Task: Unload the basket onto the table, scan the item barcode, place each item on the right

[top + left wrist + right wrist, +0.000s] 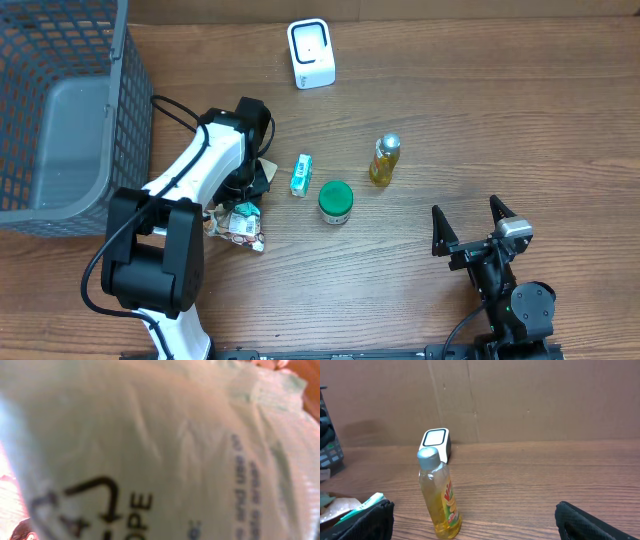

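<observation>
We see the left arm folded over the left half of the desk [540, 110], its left pincer [252, 186] pointing down above a crumpled packet [243, 226] that lies on the wood close to the arm's base. In the left wrist view the packet's pale plastic fills the whole frame, blurred and very close, with a recycling triangle and the letters "PE" printed on it. The fingers themselves do not show there, but this pincer is clenched on the packet.

The scanner [311, 55], a small white unit with a dark-rimmed window, stands upright near the far edge of the desk, well apart from the packet. Between them, just right of the left pincer, lies a small teal and white box [301, 174]. Beside it sits a round green-lidded tub [335, 202], and further right a yellow bottle [385, 160] with a silver cap stands upright. A grey wire basket [135, 110] occupies the far left corner.

The right pincer [468, 225] is held raised at the near right, released, its two dark fingers spread wide with nothing between them, facing the bottle and the scanner beyond it
</observation>
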{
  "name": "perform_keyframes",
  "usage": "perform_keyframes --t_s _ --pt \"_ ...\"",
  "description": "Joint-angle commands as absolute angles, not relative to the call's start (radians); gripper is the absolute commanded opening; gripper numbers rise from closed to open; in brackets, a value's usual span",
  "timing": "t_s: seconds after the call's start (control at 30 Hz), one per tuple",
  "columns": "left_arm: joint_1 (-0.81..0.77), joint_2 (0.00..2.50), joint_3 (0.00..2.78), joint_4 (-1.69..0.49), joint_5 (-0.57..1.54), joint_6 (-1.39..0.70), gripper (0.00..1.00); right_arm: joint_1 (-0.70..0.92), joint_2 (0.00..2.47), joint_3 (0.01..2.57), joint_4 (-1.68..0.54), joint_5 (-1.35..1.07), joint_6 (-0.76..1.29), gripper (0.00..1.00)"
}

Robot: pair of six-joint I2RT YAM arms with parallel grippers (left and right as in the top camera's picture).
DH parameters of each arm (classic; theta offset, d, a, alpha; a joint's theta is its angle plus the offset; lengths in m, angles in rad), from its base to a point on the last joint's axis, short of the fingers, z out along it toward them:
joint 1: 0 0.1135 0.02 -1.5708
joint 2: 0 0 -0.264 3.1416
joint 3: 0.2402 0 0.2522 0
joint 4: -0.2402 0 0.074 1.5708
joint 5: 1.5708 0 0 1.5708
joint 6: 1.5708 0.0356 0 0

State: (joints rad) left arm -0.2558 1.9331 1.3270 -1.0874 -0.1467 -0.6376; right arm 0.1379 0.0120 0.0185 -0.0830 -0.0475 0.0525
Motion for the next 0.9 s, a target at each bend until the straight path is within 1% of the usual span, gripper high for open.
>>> perform_keyframes --t_s 0.0,0.03,0.1,0.13,0.17,0.27,0.3,0.37,0.5,0.63,0.8,0.87 --pt "-0.262 1.931 1.317 -1.065 -0.156 -0.655 0.16 0.134 0.003 0.008 -0.081 -0.043 0.051 1.00" --pt "-0.262 1.931 1.317 -1.062 -0.156 -0.655 0.20 0.134 0.003 0.008 -0.081 -0.043 0.051 1.00" --pt "-0.262 1.931 1.317 -1.061 -0.156 -0.654 0.36 0.134 0.003 0.008 -0.081 -0.043 0.051 1.00" --pt "-0.262 1.931 1.317 -1.061 -0.156 -0.653 0.42 0.134 0.003 0.008 -0.081 -0.043 0.051 1.00" --pt "-0.262 1.931 1.317 -1.062 -0.157 -0.648 0.52 0.134 0.003 0.008 -0.081 -0.043 0.051 1.00" --pt "-0.262 1.931 1.317 -1.071 -0.156 -0.598 0.88 0.134 0.003 0.008 -0.081 -0.043 0.051 1.00" --pt "-0.262 1.931 1.317 -1.075 -0.156 -0.573 0.91 0.134 0.003 0.008 -0.081 -0.043 0.051 1.00" --pt "-0.262 1.930 1.319 -1.078 -0.155 -0.532 0.93 0.134 0.003 0.008 -0.081 -0.043 0.051 1.00" --pt "-0.262 1.930 1.359 -1.122 -0.151 -0.494 0.93 0.134 0.003 0.008 -0.081 -0.043 0.051 1.00" --pt "-0.262 1.930 1.461 -1.191 -0.144 -0.452 0.93 0.134 0.003 0.008 -0.081 -0.043 0.051 1.00" --pt "-0.262 1.930 1.599 -1.261 -0.116 -0.448 0.93 0.134 0.003 0.008 -0.081 -0.043 0.051 1.00" --pt "-0.262 1.930 1.628 -1.269 -0.090 -0.448 0.88 0.134 0.003 0.008 -0.081 -0.043 0.051 1.00"
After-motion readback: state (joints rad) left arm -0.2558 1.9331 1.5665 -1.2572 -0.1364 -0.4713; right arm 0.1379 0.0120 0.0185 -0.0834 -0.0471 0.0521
